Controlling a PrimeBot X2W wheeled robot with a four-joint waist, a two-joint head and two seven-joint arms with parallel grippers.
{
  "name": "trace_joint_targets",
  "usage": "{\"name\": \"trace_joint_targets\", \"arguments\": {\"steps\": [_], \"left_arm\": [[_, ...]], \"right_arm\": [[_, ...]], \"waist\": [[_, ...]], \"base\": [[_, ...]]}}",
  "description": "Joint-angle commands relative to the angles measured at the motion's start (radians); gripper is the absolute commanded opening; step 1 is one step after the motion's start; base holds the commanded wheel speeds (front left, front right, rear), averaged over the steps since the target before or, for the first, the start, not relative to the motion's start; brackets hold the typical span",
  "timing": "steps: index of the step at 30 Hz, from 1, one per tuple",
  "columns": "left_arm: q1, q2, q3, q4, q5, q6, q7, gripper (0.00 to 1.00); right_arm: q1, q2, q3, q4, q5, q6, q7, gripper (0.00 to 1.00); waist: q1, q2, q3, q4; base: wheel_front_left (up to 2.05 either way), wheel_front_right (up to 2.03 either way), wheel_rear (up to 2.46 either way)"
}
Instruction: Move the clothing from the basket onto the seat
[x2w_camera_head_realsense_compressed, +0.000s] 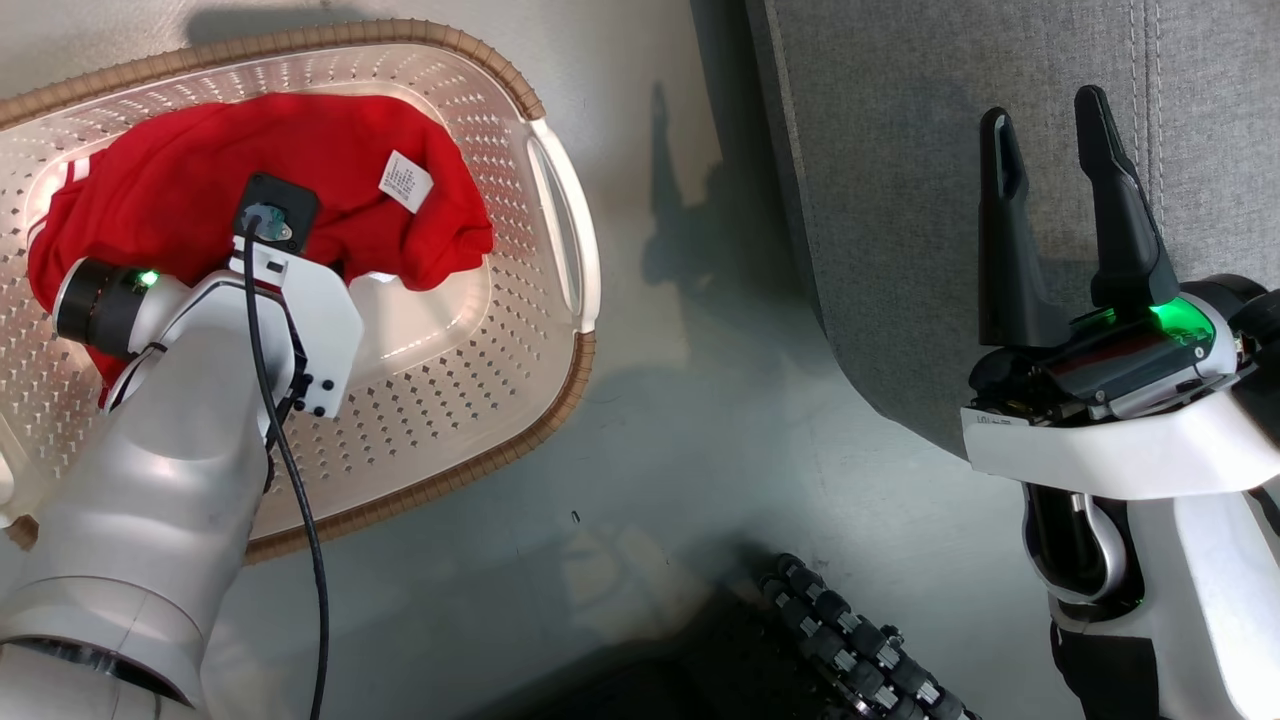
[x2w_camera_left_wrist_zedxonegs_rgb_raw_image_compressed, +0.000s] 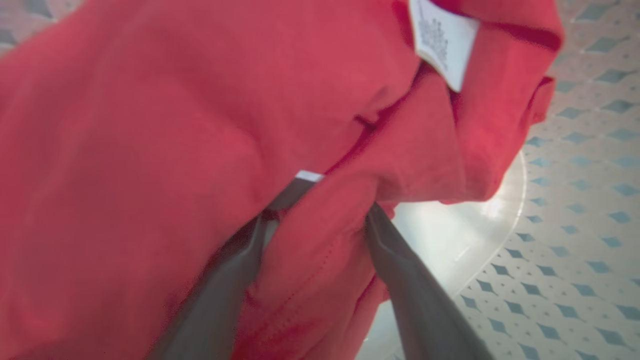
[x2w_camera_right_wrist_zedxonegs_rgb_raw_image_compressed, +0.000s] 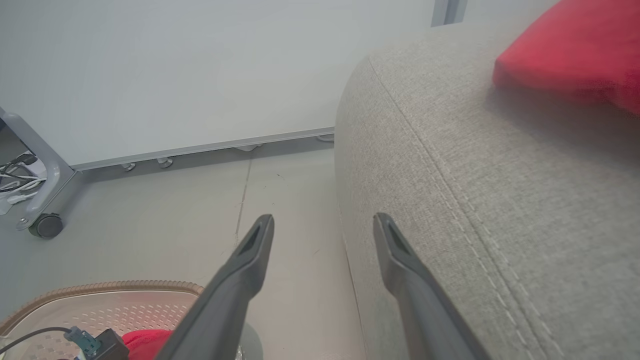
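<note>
Both gape wide: left claw (x2w_camera_left_wrist_zedxonegs_rgb_raw_image_compressed: 336, 197) astride clothing (x2w_camera_head_realsense_compressed: 300, 150) in basket (x2w_camera_head_realsense_compressed: 480, 330), right claw (x2w_camera_head_realsense_compressed: 1045, 110) by sofa (x2w_camera_head_realsense_compressed: 900, 150); grey floor (x2w_camera_head_realsense_compressed: 680, 450).

— What do we have around the work?
— We see a smooth grey floor (x2w_camera_head_realsense_compressed: 690, 470), with a pale partition panel (x2w_camera_right_wrist_zedxonegs_rgb_raw_image_compressed: 200, 70) standing on it
— And at its foot?
— We make out a dark caster (x2w_camera_right_wrist_zedxonegs_rgb_raw_image_compressed: 46, 226) under the grey frame leg (x2w_camera_right_wrist_zedxonegs_rgb_raw_image_compressed: 52, 172), and loose cables (x2w_camera_right_wrist_zedxonegs_rgb_raw_image_compressed: 15, 175) just beside it
</note>
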Motion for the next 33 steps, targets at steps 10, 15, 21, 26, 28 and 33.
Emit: {"name": "trace_joint_targets", "arguments": {"steps": [10,15,21,26,28,33], "left_arm": [[0.019,0.011,0.019,-0.017,-0.036,-0.007,-0.141,0.0],[0.078,-0.022,0.03,-0.049,-0.062,-0.014,-0.254,0.0],[0.173,-0.078,0.041,-0.158,-0.09,-0.025,-0.313,0.0],[0.261,-0.098,0.067,-0.325,-0.108,-0.01,-0.319,0.0],[0.314,-0.103,0.088,-0.407,-0.118,-0.007,-0.319,0.0],[0.421,-0.107,0.129,-0.587,-0.116,0.009,-0.318,0.0]], "right_arm": [[-0.032,-0.002,0.019,0.008,-0.002,0.0,-0.009,1.0],[-0.031,-0.002,0.016,0.03,-0.041,0.0,-0.009,1.0],[-0.001,-0.003,-0.024,0.041,-0.117,0.0,0.011,1.0],[0.034,-0.003,-0.048,0.026,-0.142,0.0,0.052,1.0],[0.048,-0.003,-0.058,0.015,-0.15,0.0,0.069,1.0],[0.092,-0.003,-0.089,-0.01,-0.168,0.0,0.119,1.0]], "waist": [[0.0,0.0,-0.038,-0.007],[0.0,0.0,-0.116,0.024],[0.0,0.0,-0.251,0.117],[0.0,0.0,-0.36,0.187],[0.0,0.0,-0.402,0.213],[0.0,0.0,-0.495,0.272]], "base": [[0.0,0.0,0.0],[0.0,0.0,0.0],[0.0,0.0,0.0],[0.0,0.0,0.0],[0.0,0.0,0.0],[0.0,0.0,0.0]]}}
